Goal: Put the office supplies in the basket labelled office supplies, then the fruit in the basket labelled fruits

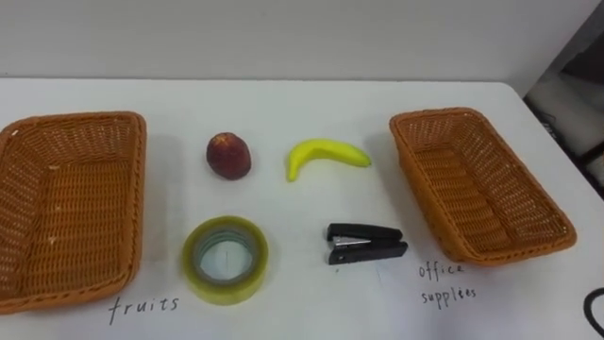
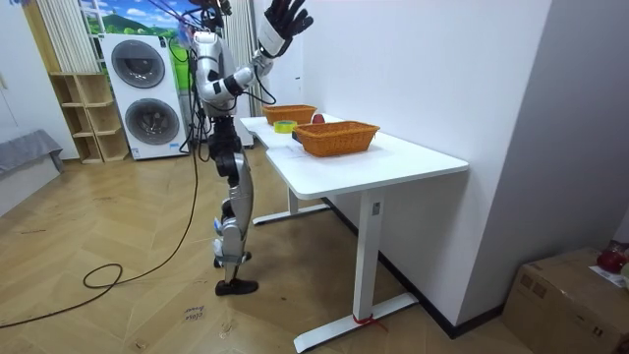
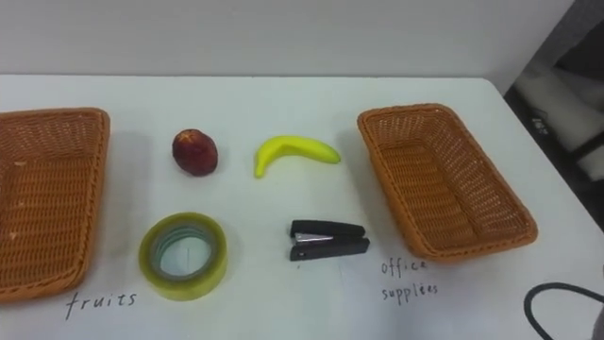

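Robot hand (image 2: 285, 18) raised open, well above banana (image 1: 327, 157).

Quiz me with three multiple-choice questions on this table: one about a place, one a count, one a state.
1. The stapler lies: A in a basket; B nearer the robot than the banana; C on the floor.
2. Loose things between the left basket and right basket: A two; B four; C six.
3. Both baskets are: A empty; B full; C overturned.
B, it lies on the banana's near side; B, red fruit, banana, tape roll, stapler; A, bare wicker floors show.
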You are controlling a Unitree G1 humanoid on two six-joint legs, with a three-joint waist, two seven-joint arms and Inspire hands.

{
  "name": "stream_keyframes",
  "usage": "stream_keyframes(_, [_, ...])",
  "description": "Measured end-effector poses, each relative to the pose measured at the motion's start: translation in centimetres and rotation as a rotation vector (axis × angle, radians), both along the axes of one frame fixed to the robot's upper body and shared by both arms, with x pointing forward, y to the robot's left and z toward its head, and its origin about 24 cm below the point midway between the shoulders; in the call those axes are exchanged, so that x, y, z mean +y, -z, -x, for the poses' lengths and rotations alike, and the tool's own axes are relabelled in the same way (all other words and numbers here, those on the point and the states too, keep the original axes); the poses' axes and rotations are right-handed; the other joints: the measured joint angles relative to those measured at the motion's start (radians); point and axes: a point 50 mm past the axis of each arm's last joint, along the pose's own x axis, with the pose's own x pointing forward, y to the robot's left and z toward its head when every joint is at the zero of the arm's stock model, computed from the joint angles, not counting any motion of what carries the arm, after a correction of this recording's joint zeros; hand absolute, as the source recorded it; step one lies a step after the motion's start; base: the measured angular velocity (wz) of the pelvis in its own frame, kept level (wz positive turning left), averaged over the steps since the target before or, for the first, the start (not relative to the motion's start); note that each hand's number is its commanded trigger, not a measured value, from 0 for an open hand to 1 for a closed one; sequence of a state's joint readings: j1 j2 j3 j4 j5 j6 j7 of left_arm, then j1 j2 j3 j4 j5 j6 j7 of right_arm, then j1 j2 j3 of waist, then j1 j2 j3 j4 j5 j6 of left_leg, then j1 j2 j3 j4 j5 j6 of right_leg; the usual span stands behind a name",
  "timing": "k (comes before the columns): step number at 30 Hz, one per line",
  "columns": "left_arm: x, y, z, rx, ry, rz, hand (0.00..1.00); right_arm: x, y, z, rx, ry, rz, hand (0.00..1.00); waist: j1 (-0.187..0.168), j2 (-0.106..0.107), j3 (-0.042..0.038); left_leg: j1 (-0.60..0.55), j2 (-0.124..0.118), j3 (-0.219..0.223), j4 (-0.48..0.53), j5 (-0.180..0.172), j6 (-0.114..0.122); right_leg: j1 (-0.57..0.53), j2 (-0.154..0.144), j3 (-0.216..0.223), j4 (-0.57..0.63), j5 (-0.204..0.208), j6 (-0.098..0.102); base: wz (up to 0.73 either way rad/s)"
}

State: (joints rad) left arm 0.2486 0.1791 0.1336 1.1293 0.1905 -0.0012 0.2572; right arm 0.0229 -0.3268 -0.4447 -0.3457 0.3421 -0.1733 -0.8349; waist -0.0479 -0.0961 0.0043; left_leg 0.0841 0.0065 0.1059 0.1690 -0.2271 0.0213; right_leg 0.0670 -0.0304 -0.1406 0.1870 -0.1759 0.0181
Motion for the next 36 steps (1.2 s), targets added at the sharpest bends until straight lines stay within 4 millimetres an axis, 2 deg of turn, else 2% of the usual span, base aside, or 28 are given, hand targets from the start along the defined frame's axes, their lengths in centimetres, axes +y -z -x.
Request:
stream_keyframes(7, [-0.2, 0.1, 0.3, 0.015, 0.013, -0.009, 0.00, 1.7, -0.5, -1.7, 0.020, -0.150, 0.068, 0.00, 0.020, 0.010, 0.0037, -0.001, 0.000, -0.001, -0.001, 0.000, 0.000, 0.001, 0.000, -0.003, 0.000, 0.000, -0.001, 0.00])
stream_keyframes(15, [-0.2, 0.0, 0.3, 0.030, 0.057, -0.018, 0.00, 2.7, -1.5, -2.8, 0.013, -0.260, 0.150, 0.00, 0.028, -0.006, -0.0029, -0.003, 0.000, -0.008, 0.003, 0.001, 0.000, 0.001, -0.001, -0.009, -0.002, 0.000, 0.000, 0.02])
stream_keyframes(18, [-0.2, 0.1, 0.2, 0.032, 0.077, -0.012, 0.00, 3.2, -1.7, -3.0, 0.046, -0.276, 0.231, 0.00, 0.029, -0.008, -0.0035, -0.004, -0.001, -0.011, 0.007, 0.001, 0.000, 0.003, -0.001, -0.009, -0.002, 0.000, 0.000, 0.00])
stream_keyframes(25, [-0.3, 0.0, -0.8, 0.017, 0.113, 0.033, 0.00, 5.2, -1.6, -4.3, 0.174, -0.435, 0.415, 0.00, 0.034, -0.007, -0.0013, -0.006, 0.001, -0.008, 0.000, 0.002, -0.001, 0.001, 0.000, -0.009, -0.001, 0.000, -0.001, 0.00])
stream_keyframes(29, [-0.3, -0.1, -1.7, -0.013, 0.126, 0.040, 0.00, 6.5, -1.2, -5.0, 0.264, -0.525, 0.526, 0.00, 0.052, -0.015, -0.0030, -0.006, 0.002, -0.009, -0.001, 0.002, -0.002, 0.002, 0.001, -0.010, -0.001, 0.001, -0.002, 0.00])
stream_keyframes(36, [-0.1, -0.2, -1.7, -0.018, 0.130, 0.028, 0.00, 8.0, -0.4, -5.6, 0.358, -0.633, 0.624, 0.00, 0.054, -0.030, -0.0046, -0.005, -0.001, -0.025, 0.004, 0.003, -0.001, 0.008, -0.002, -0.025, -0.002, 0.001, -0.002, 0.07])
